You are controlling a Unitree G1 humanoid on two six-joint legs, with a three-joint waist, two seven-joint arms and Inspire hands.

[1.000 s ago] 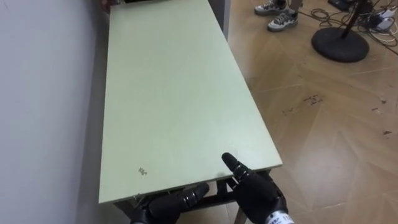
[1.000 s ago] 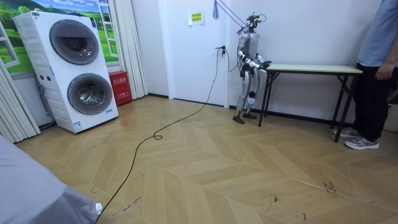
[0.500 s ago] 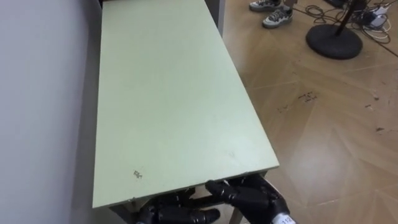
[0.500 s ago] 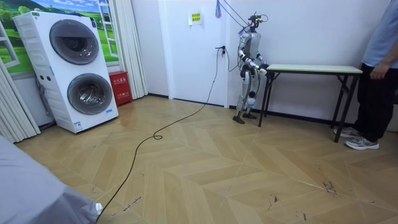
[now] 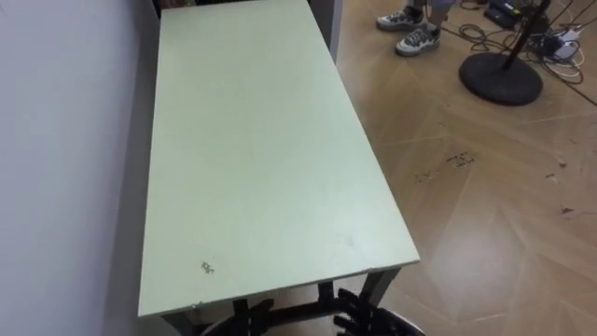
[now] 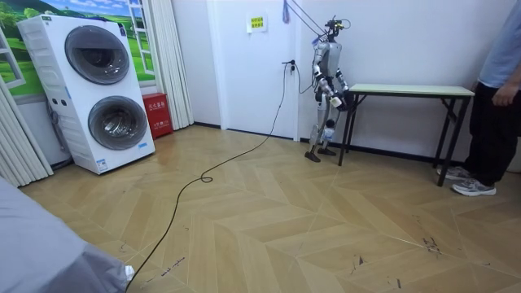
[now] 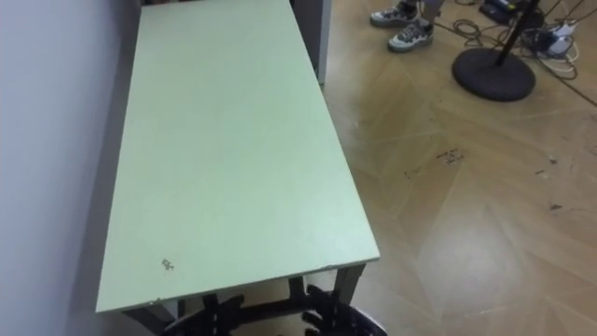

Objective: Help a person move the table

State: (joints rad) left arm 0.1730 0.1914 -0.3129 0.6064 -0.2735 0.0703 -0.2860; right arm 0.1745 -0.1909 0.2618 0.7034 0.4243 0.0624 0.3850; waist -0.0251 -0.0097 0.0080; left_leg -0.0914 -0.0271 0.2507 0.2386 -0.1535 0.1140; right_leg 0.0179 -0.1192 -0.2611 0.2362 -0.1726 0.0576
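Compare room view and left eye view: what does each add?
Room view: the whole robot at one end of the table, a person standing at the other, stacked washing machines. Left eye view: a round stand base with cables, a small dark mark on the table's top. Both: the table along the wall, the person's shoes.

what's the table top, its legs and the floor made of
Table top: pale green, matte and smooth, likely laminate over board. Legs: dark, slim, probably painted metal. Floor: wood-look planks in herringbone, slight sheen; real wood or laminate, unclear.
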